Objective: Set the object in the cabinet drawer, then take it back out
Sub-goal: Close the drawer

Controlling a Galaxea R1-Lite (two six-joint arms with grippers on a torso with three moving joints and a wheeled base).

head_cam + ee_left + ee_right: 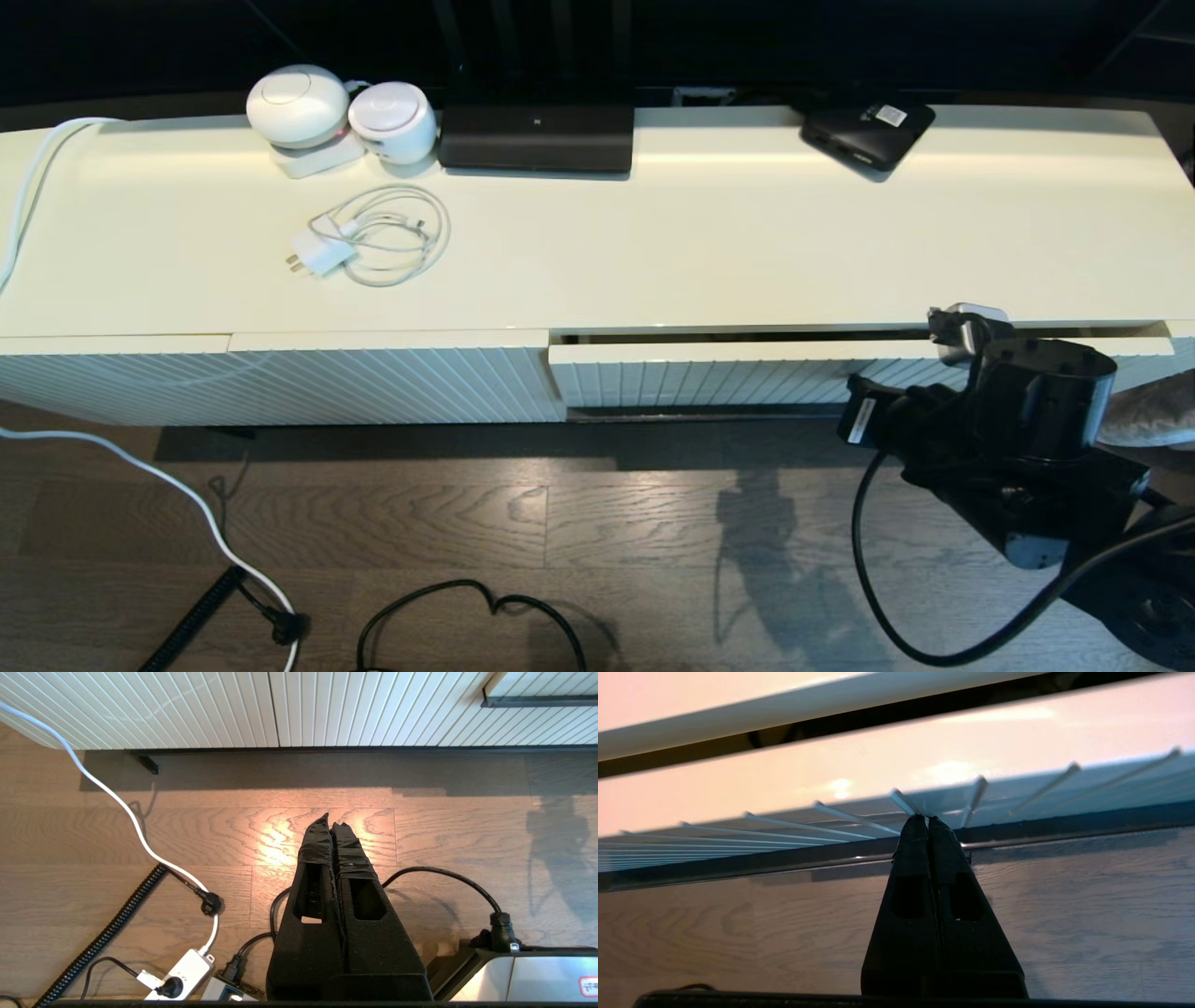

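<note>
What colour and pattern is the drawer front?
Cream-white with vertical ribs. The drawer front shows best in the head view, slightly pulled out.

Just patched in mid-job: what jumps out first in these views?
The right gripper, shut and empty, points at the cream ribbed drawer, which stands slightly ajar on the cabinet's right half. On the cabinet top lie a coiled white charger cable and a flat black box. No umbrella shows anywhere.

No readable text anywhere — the flat black box's white label stays illegible.
</note>
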